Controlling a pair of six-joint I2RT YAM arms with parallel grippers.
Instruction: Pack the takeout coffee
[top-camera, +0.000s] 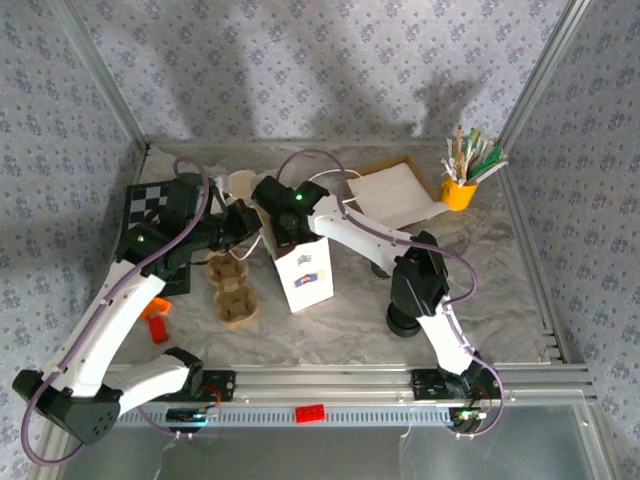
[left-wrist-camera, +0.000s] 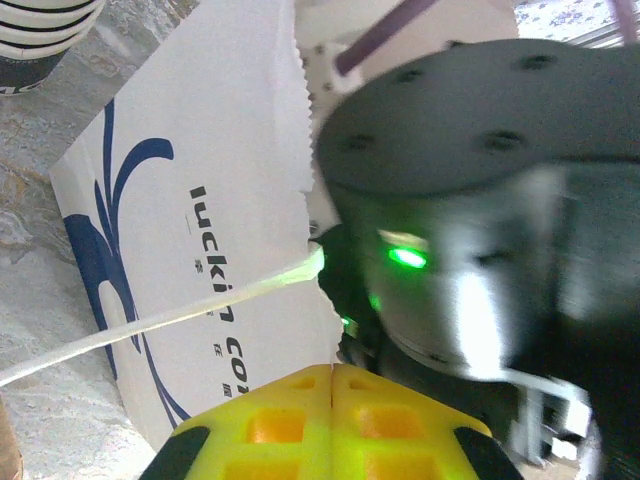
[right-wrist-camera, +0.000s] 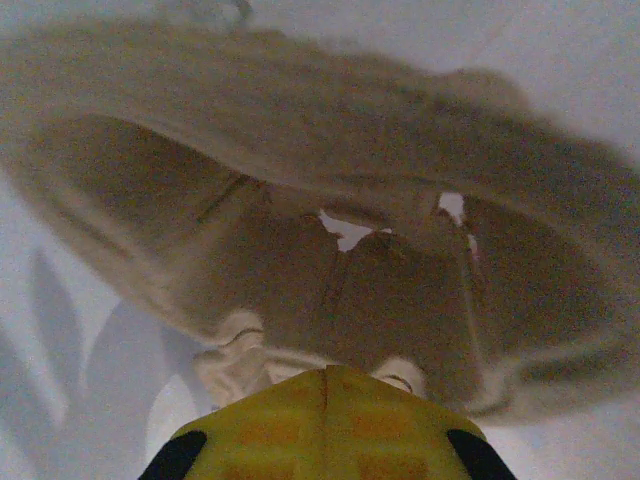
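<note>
Spare pulp tray (top-camera: 232, 290): lies flat on the desk (top-camera: 350, 330) toward the front, left of the bag, with no cup standing in it.
Paper bag (top-camera: 305, 272): upright mid-desk, mouth up, blue print on its side.
Left pincer (left-wrist-camera: 331, 405): yellow tips pressed together with nothing seen between them, close against the bag's wall and thin white handle (left-wrist-camera: 180, 315).
Right pincer (right-wrist-camera: 325, 400): tips closed, down inside the bag. I cannot tell whether they nip the pulp rim.
Takeout coffee tray (right-wrist-camera: 330, 260): brown pulp just past the right tips, white all round it, so probably inside the bag. I cannot make out the lidded cup.
Doing it well: lower it level and slowly, with the bag's mouth steadied so nothing snags or tips.
Far side: cup stack (left-wrist-camera: 35, 25), yellow pot of sticks (top-camera: 460, 190).
</note>
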